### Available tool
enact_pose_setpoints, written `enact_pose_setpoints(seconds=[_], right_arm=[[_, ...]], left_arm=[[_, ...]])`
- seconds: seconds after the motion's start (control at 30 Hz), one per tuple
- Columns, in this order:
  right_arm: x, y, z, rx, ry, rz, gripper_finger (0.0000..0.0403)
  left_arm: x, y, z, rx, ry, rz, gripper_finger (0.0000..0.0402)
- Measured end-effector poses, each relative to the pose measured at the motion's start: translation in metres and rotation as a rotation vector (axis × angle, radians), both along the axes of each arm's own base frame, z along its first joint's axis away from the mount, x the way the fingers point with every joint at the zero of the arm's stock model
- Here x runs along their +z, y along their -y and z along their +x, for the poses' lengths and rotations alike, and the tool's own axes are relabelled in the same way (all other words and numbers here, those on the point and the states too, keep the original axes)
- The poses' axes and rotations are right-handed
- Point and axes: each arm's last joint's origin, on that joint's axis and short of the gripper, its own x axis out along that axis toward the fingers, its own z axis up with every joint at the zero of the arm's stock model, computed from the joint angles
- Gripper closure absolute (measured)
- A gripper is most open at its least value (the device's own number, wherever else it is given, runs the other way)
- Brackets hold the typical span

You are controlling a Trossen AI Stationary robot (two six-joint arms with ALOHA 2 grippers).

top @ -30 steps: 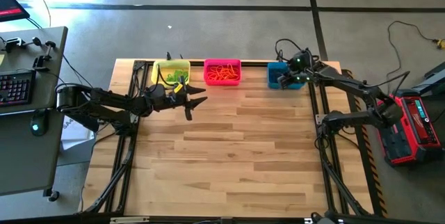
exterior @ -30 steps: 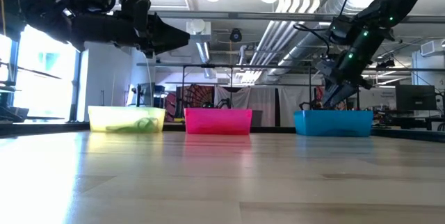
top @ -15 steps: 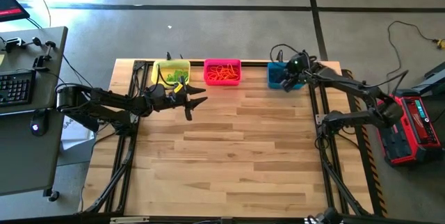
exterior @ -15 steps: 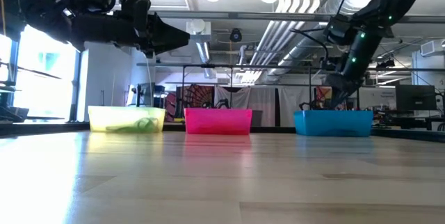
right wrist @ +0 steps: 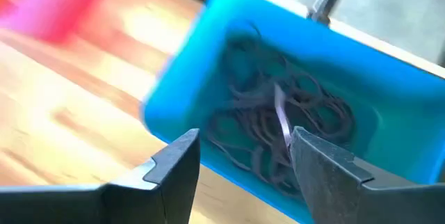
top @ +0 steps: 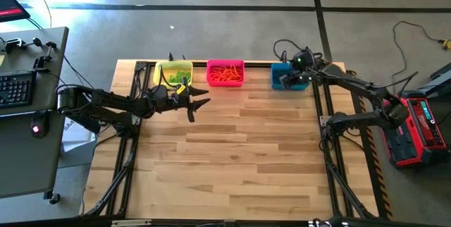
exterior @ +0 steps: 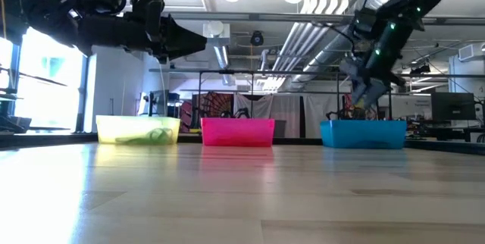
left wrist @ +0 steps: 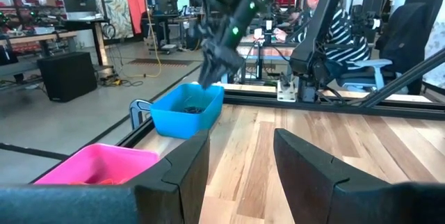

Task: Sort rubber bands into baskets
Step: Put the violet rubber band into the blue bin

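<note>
Nearby, person point(left wrist: 338, 26) seated, black cables point(top: 416, 33) beside table point(top: 232, 156)

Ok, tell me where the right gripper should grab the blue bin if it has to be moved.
Probably the long front wall of the blue bin, coming straight down from above with one finger inside and one outside. The rim is open and thin, and the right gripper already hangs open over that edge. The dark bands lie loose in the middle, so keep the inner finger tight to the wall.

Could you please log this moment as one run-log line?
right gripper: open, above blue basket | dark bands: inside | left gripper: open, waiting
</note>
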Motion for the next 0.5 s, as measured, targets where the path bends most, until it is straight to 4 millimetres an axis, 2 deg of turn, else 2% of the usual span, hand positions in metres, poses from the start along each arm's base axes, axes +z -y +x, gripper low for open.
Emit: enact_pose_setpoints(seconds=[0.13,0.2,0.3,0.5], right_arm=[[0.024,0.005,0.007,-0.054,0.131,0.031,0.0192],[0.029,0.006,0.009,-0.073,0.188,0.057,0.0192],[0.027,0.003,0.011,-0.102,0.200,0.097,0.0192],[0.012,0.001,0.012,-0.160,0.086,0.168,0.0192]], left_arm=[[-0.001,0.000,0.000,0.000,-0.005,-0.001,0.0248],[-0.001,0.000,0.000,0.000,-0.008,-0.002,0.0248],[-0.001,0.000,0.000,0.000,-0.008,-0.002,0.0248],[-0.002,0.000,0.000,0.000,-0.017,-0.003,0.0248]])
